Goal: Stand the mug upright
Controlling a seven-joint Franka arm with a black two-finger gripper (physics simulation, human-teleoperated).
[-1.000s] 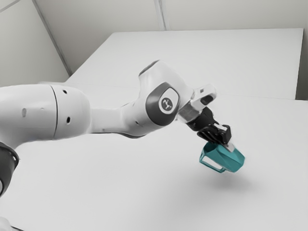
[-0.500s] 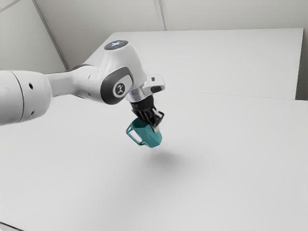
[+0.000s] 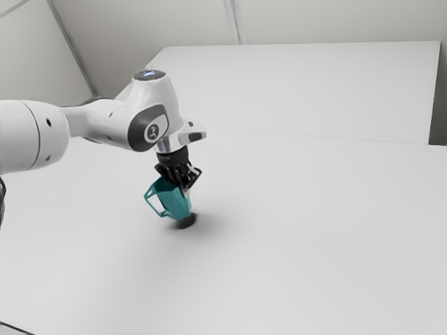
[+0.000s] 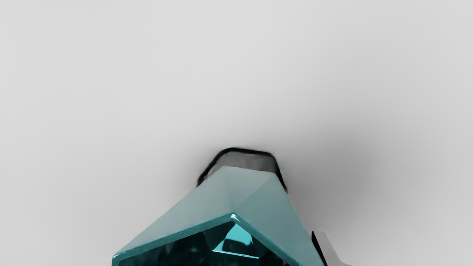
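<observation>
From where I stand, there's a broad white table (image 3: 314,244), smooth and plain. Just beyond the table is a big pale panel (image 3: 300,84), a thin line running between the two. Farther past the table stands a light grey wall (image 3: 140,28) with a narrow strip (image 3: 232,21) down it, and toward the exterior view's left, another grey wall (image 3: 35,63).

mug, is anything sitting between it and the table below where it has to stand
A dark patch lies just beneath the base of the tilted mug; it may be only close shadow, I can't tell. Nothing else visible stands between it and the table.
</observation>
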